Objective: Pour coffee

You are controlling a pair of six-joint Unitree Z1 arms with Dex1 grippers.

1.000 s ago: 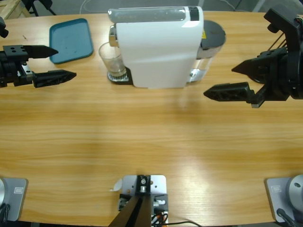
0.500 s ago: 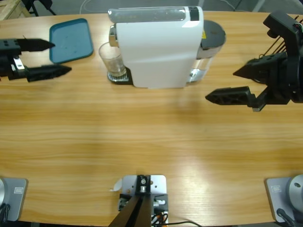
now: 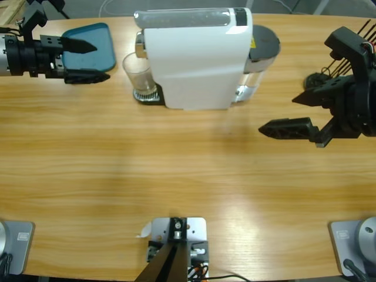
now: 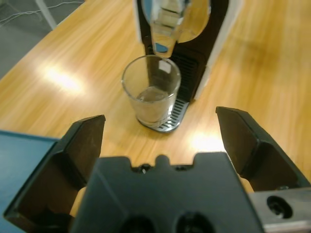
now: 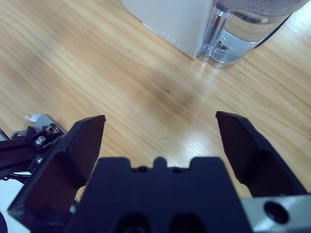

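table [image 3: 188, 176]: long, wooden, carried everything below.
coffee machine [image 3: 197, 59]: white body with a black base, stood at the table's far edge near the middle; this was the landmark.
water tank [image 3: 261, 56]: clear with a dark lid, fixed to the coffee machine's end opposite the spout; water showed in it in the right wrist view [image 5: 243, 34].
tray [image 3: 88, 50]: teal, lay flat beyond the coffee machine's spout end, apart from it.
right gripper [image 3: 294, 111]: hovered off the coffee machine's water tank end, well apart, jaws spread wide with nothing between them.
left gripper [image 3: 88, 60]: hung over the tray's near edge, aimed at the coffee machine's spout end, jaws parted and bare.
glass [image 3: 139, 74]: clear, upright on the coffee machine's drip grate under the spout; it held some clear liquid.
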